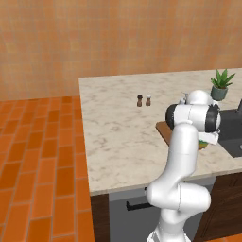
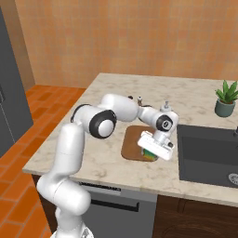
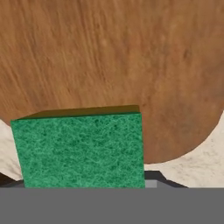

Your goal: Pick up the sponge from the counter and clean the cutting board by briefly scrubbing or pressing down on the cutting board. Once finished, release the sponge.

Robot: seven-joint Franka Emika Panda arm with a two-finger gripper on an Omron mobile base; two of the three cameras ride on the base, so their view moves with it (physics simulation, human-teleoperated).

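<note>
The green sponge (image 3: 83,148) sits right at my fingertips in the hand view, with its yellowish layer along the upper edge. My gripper (image 2: 154,149) is shut on the sponge (image 2: 149,155) and holds it down at the near right corner of the brown cutting board (image 2: 132,142). The board's wood grain (image 3: 109,65) spreads beyond the sponge, with the marbled counter (image 3: 199,164) past its rounded corner. In the left base view my arm hides most of the board (image 1: 163,128). My fingers show at the bottom of the hand view.
The dark sink basin (image 2: 209,153) lies just right of the board. A potted plant (image 2: 226,98) stands at the back right of the counter (image 1: 118,123). Two small shakers (image 1: 143,100) stand behind the board. The counter's front edge is close.
</note>
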